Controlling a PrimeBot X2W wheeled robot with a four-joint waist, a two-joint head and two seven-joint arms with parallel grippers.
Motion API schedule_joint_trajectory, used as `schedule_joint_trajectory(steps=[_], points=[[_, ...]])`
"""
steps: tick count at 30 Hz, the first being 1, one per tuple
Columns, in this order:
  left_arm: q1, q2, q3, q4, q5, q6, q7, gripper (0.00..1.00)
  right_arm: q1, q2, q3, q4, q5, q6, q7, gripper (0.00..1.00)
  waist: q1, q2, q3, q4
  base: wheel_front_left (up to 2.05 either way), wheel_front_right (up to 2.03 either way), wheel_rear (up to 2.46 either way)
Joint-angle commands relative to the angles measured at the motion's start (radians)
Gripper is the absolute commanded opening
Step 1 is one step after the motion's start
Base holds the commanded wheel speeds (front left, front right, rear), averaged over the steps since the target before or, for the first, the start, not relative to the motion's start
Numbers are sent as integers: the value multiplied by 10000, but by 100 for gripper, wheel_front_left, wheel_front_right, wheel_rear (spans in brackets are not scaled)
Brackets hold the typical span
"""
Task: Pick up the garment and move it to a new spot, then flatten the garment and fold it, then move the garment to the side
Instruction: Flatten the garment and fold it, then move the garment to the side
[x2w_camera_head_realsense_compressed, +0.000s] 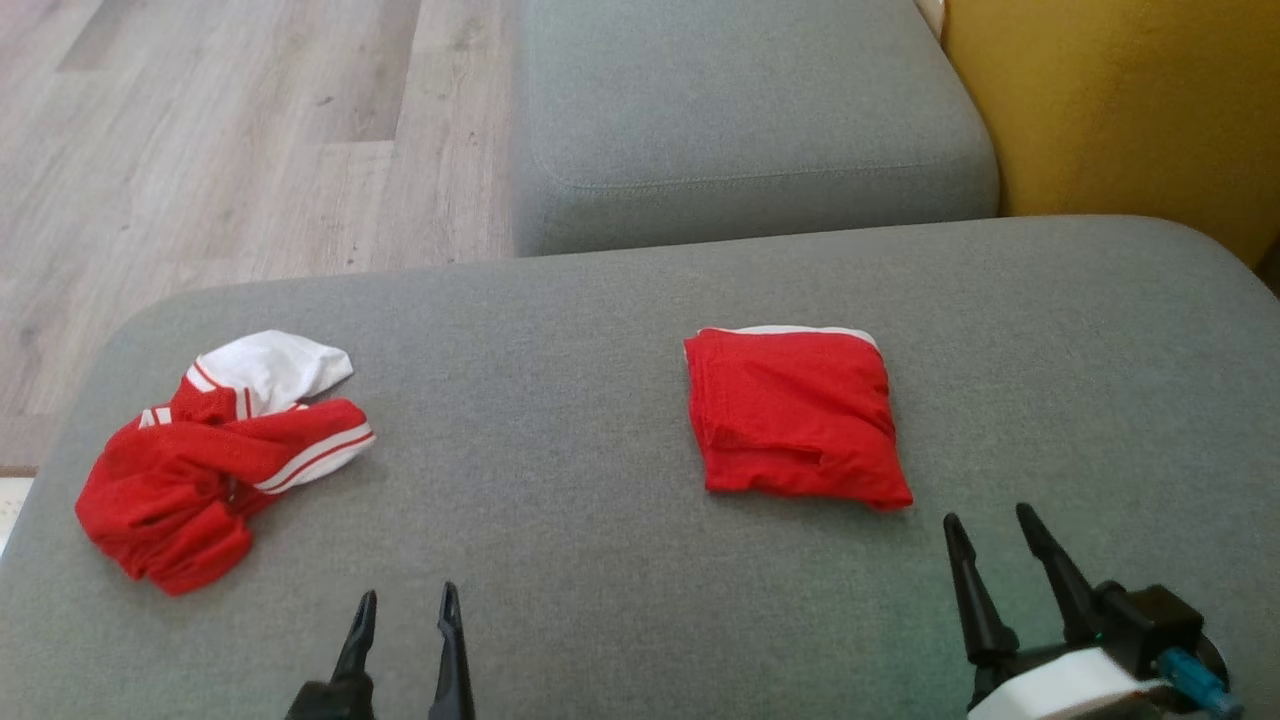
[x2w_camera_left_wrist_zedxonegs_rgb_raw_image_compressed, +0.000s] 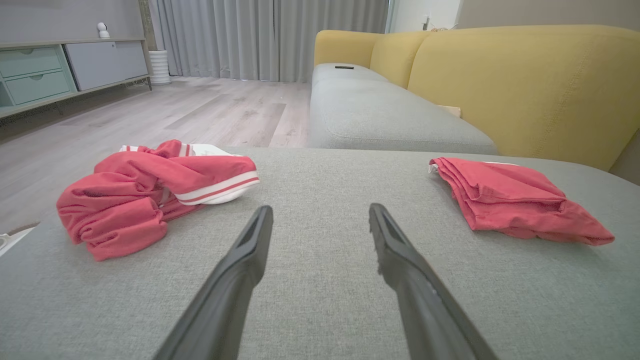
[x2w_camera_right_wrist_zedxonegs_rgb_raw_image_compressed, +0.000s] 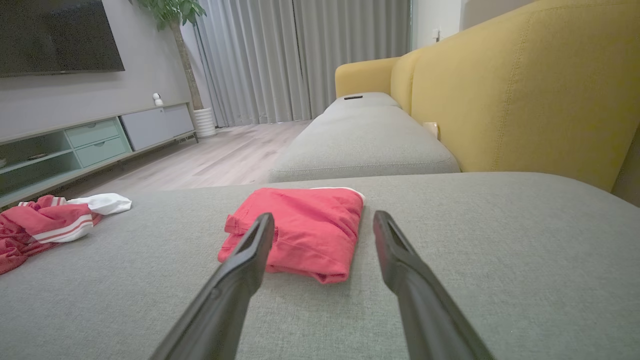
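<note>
The left tool (x2w_camera_head_realsense_compressed: 408, 592) and right tool (x2w_camera_head_realsense_compressed: 986, 513) are seen released, empty. Pickup is judged pending: the crumpled garment (x2w_camera_head_realsense_compressed: 210, 460), at frame left, must be reached and pinched.

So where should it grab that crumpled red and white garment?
Probably the raised red bunch on the near side of the crumpled garment, coming from above with the left gripper, the closer one: the cloth stands in thick folds, easy to pinch.
</note>
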Motion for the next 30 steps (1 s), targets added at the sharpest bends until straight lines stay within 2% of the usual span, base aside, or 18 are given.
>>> schedule_joint_trajectory(steps=[1,10,30], points=[[-305,-42,428,-372,75,-16,-63,100,-314,-40,142,-386,-80,-7,-135,100,0,0,-33,9,0,0,0],[-148,-42,591,-413,284,-298,-63,100,-116,135,213,-278,-151,-7,-135,100,0,0,-190,25,0,0,0],[-205,-43,603,-386,509,-348,-63,100,49,197,332,-66,-9,-7,-135,100,0,0,-299,144,0,0,0]])
